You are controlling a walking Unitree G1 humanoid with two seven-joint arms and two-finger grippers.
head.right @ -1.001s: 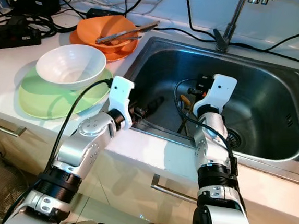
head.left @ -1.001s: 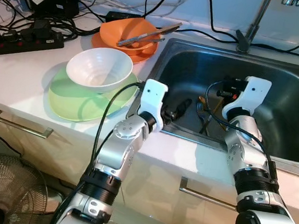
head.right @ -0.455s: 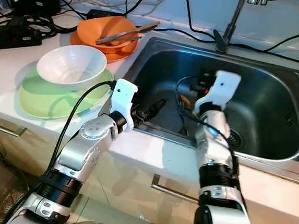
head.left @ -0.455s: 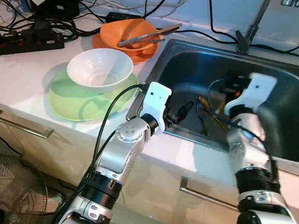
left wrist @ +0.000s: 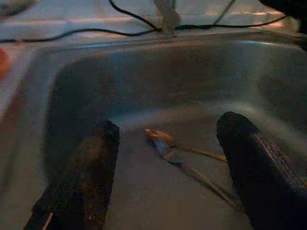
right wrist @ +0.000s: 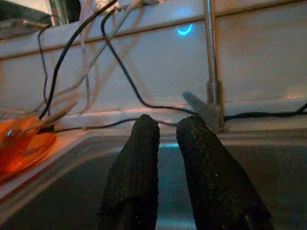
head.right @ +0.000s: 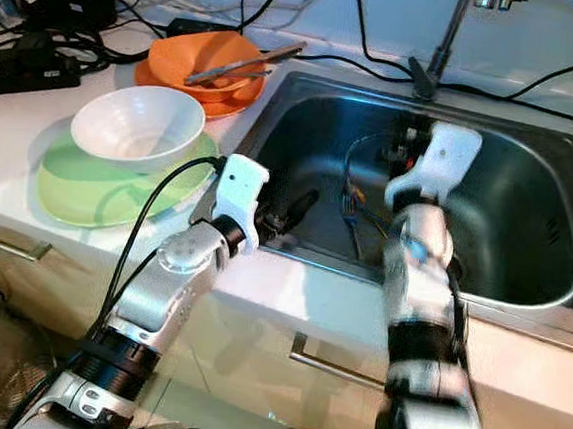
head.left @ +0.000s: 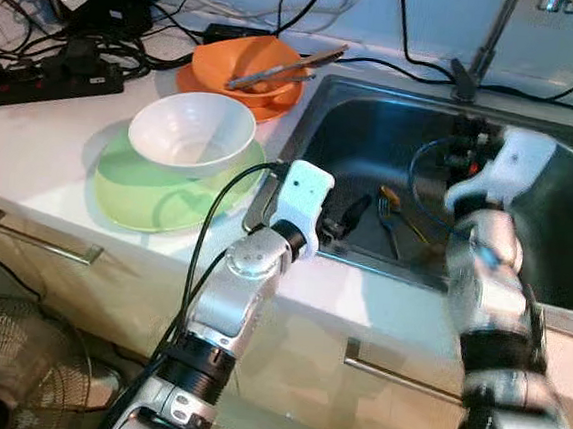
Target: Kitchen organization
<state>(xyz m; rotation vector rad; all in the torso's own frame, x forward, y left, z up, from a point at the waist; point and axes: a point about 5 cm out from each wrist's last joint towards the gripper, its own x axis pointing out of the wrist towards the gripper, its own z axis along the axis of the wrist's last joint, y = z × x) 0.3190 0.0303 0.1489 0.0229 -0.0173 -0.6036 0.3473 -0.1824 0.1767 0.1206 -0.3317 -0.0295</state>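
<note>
A fork point(head.left: 391, 222) and a yellow-tipped spoon point(left wrist: 160, 138) lie on the floor of the steel sink point(head.left: 375, 122). My left gripper point(left wrist: 170, 127) reaches over the sink's front-left rim, open, its two fingers wide apart and the cutlery lying beyond them. It also shows as black fingers point(head.left: 350, 212) past the white wrist. My right gripper point(right wrist: 165, 122) hangs blurred above the middle of the sink point(head.right: 405, 145), slightly open with nothing between its fingers and pointing toward the faucet.
On the counter to the left a white bowl point(head.left: 188, 131) sits on a green plate point(head.left: 132, 201). Behind it an orange bowl point(head.left: 248, 63) holds utensils. Power strips and cables point(head.left: 49, 63) crowd the back left. The faucet point(head.left: 487, 41) rises behind the sink. A fan point(head.left: 2, 370) stands on the floor.
My right gripper has risen from near the cutlery, empty. My left gripper has edged slightly farther over the sink rim.
</note>
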